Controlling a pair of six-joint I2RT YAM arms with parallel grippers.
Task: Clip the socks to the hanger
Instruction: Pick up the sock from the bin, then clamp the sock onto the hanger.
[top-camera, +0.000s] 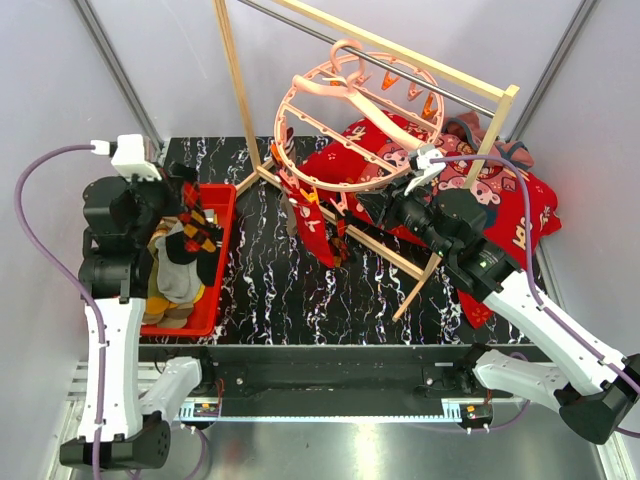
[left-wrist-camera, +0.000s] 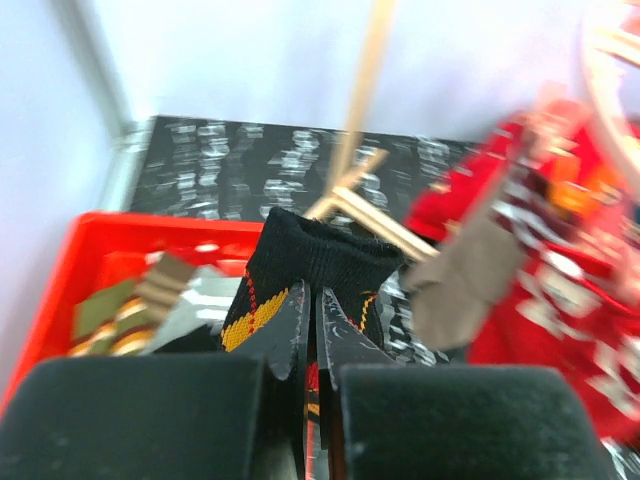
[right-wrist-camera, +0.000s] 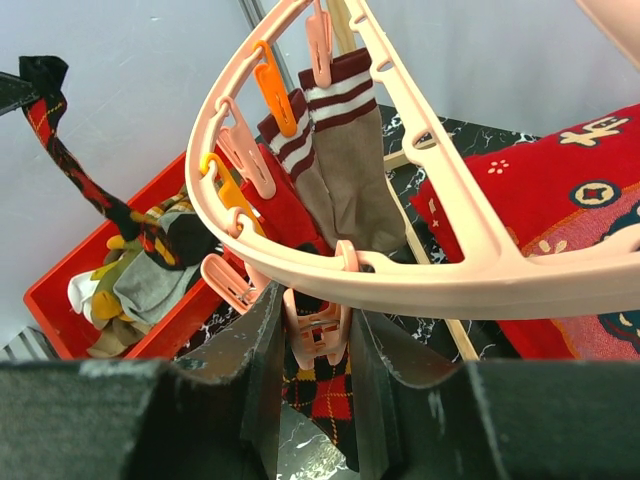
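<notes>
My left gripper is shut on a dark argyle sock and holds it dangling above the red bin. In the left wrist view the sock's black cuff sticks out past the closed gripper. The salmon-pink ring hanger hangs tilted from the rack. Striped brown socks and red ones hang from its clips. My right gripper is under the ring's near rim. Its fingers press both sides of a pink clip, with an argyle sock below it.
A red bin at the left holds several loose socks. The pale wooden rack frame stands across the black marbled table. A big red printed cloth lies at the right behind my right arm.
</notes>
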